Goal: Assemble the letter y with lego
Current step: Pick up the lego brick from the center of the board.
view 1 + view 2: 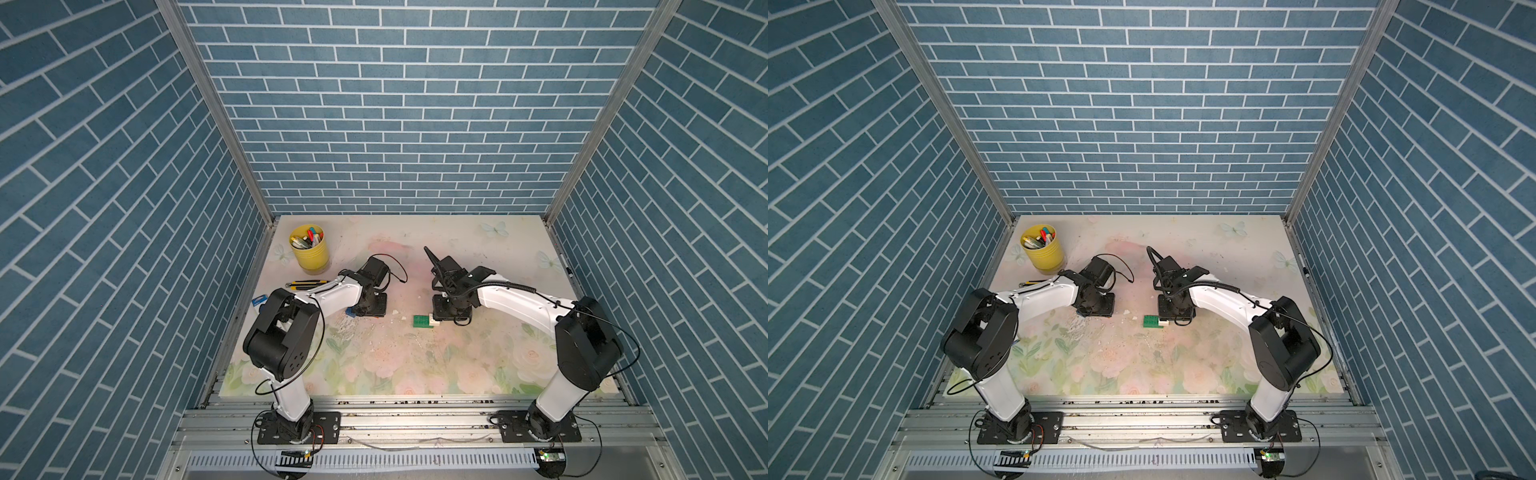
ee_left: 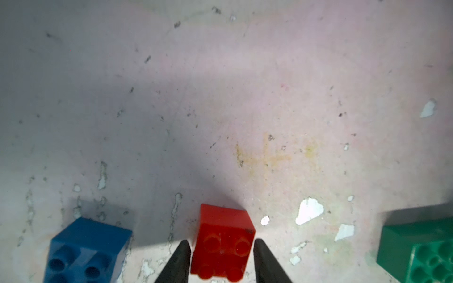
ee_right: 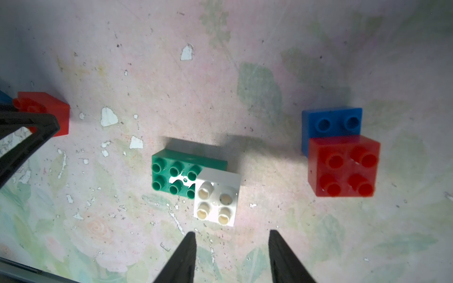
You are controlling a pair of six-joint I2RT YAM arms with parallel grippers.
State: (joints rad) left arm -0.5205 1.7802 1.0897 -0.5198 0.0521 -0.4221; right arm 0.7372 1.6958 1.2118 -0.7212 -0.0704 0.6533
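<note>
Down on the flower-printed table point(image 1: 478, 365), the left gripper point(image 2: 220, 242) straddles a lone red brick point(image 2: 224, 227). Its two black fingers point(image 2: 177, 263) stand close against the brick's opposite sides. A thin sliver of table shows beside one finger, and they do not yet pinch the brick. A loose blue brick point(image 2: 85, 247) sits studs-up near that red one on one side, and an end of the green brick point(image 2: 416, 242) shows farther off on the other.

From the right wrist view, the right gripper point(image 3: 232, 237) has its fingers apart with nothing between them, just short of the white brick point(image 3: 217, 196). That white square is pressed onto one end of the longer green brick and overhangs its corner. In both top views the pair lies near the middle of the table, just beside the right gripper.

Well apart from the pair, a second red brick point(image 3: 345, 166) is stacked studs-up on a second blue brick point(image 3: 331, 120), covering roughly half of it. The lego thus lies in separate groups, not as one joined letter y.

A yellow cup point(image 1: 309, 253) of pens stands at the far left corner, with a utility knife point(image 1: 305, 284) beside the left arm.
</note>
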